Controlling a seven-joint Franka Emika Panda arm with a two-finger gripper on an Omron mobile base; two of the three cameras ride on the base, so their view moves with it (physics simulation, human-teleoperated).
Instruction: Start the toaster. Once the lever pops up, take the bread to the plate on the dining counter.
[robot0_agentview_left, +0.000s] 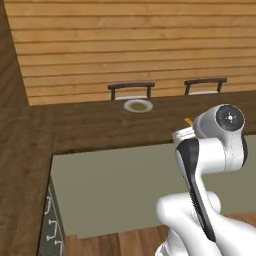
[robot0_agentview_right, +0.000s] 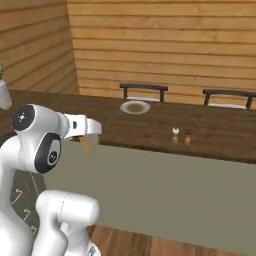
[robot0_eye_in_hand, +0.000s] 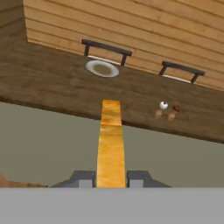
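Gripper: in the hand view the gripper (robot0_eye_in_hand: 111, 178) has its two dark fingertips (robot0_eye_in_hand: 83, 178) pressed against the flat faces of the bread, one on each side, pinching it edge-on.
Bread: the bread (robot0_eye_in_hand: 110, 144) stands as a narrow golden-tan strip running straight out from between the tips, away from the hand; its far end overlaps the near edge of the counter top. In the right base view a small orange-tan sliver of it (robot0_agentview_right: 87, 145) hangs just below the hand; in the left base view only a tiny orange corner (robot0_agentview_left: 188, 121) peeks out past the white wrist.
Plate: the round off-white plate (robot0_eye_in_hand: 102, 68) with a brownish centre lies ahead of the tool and a little to its left, well apart from the bread tip, near the far edge of the counter.
Dining counter: the dark brown wood-grain dining counter (robot0_eye_in_hand: 52, 83) stretches across ahead of the tool, with its pale grey-green base below.
Shakers: two small shakers, one white-topped (robot0_eye_in_hand: 162, 106) and one brown-topped (robot0_eye_in_hand: 175, 110), stand together ahead and to the right of the bread.
Chairs: two dark chair backs (robot0_eye_in_hand: 106, 47) rise behind the counter, one directly beyond the plate, the other (robot0_eye_in_hand: 180, 68) further right.
Wall: a light wooden plank wall (robot0_eye_in_hand: 131, 22) stands behind the chairs.
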